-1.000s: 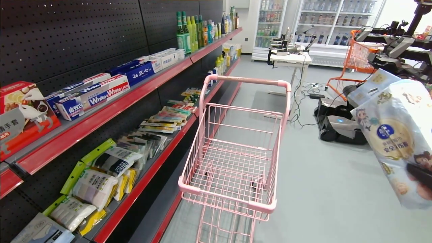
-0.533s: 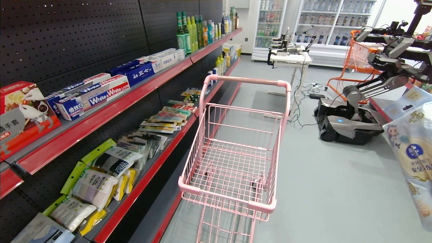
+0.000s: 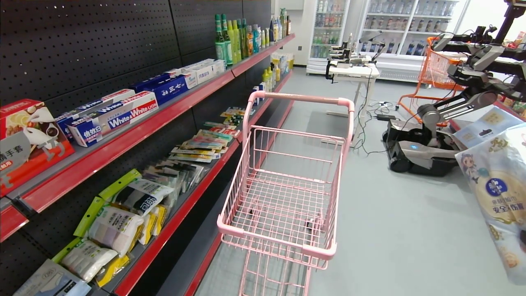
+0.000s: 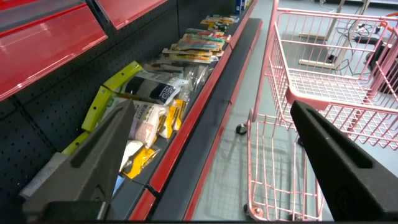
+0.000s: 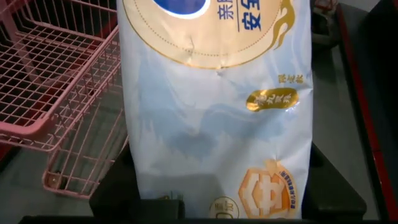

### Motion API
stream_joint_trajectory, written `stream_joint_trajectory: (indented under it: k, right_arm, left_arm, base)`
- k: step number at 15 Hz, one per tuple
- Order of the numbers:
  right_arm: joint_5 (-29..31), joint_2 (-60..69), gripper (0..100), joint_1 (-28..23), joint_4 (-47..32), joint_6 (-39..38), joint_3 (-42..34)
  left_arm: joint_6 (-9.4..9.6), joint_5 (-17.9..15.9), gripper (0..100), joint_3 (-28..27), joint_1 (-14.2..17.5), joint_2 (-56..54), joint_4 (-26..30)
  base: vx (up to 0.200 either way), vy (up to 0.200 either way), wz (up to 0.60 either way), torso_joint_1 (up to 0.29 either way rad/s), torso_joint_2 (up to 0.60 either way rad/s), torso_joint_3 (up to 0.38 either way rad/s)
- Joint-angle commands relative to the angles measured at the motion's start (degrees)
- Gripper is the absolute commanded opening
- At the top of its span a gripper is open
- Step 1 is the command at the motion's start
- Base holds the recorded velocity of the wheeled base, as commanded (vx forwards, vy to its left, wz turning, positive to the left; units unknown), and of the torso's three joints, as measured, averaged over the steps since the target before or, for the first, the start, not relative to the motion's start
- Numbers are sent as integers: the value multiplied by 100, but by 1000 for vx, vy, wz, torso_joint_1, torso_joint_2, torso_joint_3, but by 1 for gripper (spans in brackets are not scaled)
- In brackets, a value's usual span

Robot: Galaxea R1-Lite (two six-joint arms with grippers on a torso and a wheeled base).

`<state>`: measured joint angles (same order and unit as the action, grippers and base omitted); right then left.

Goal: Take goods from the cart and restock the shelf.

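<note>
The right tool holds a big white pack tight (it squeezes from both sides). The pack hangs in the air to the right of the pink cart, well apart from the red shelf. The left tool is spread wide with nothing in it. It hangs low, between the cart and a lower shelf with soft bags.
</note>
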<state>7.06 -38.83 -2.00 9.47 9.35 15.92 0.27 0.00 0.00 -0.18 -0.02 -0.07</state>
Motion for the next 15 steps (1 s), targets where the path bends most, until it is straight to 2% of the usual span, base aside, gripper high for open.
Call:
stream_joint_trajectory:
  k: [1, 4, 5, 6, 7, 10, 15]
  right_arm:
    - [384, 121, 0, 877, 11, -232, -186]
    - [340, 376, 0, 903, 37, -249, -450]
    - [-55, 481, 0, 578, 20, -214, -502]
    - [-794, 701, 0, 261, -24, -126, -546]
    - [-1277, 859, 0, 33, -33, -3, -617]
    - [-1383, 982, 0, -73, -24, 128, -740]
    - [-1374, 938, 0, 51, -42, 304, -696]
  left_arm:
    - [0, 0, 100, 0, 1, 2, -1]
    - [0, 0, 100, 0, 1, 2, -1]
    - [0, 0, 100, 0, 1, 2, -1]
    - [0, 0, 100, 0, 1, 2, -1]
    - [0, 0, 100, 0, 1, 2, -1]
    - [0, 0, 100, 0, 1, 2, -1]
    - [0, 0, 100, 0, 1, 2, -1]
  base:
    - [0, 0, 0, 0, 0, 0]
    - [0, 0, 0, 0, 0, 0]
    - [0, 0, 0, 0, 0, 0]
    - [0, 0, 0, 0, 0, 0]
    - [0, 0, 0, 0, 0, 0]
    - [0, 0, 0, 0, 0, 0]
    - [0, 0, 0, 0, 0, 0]
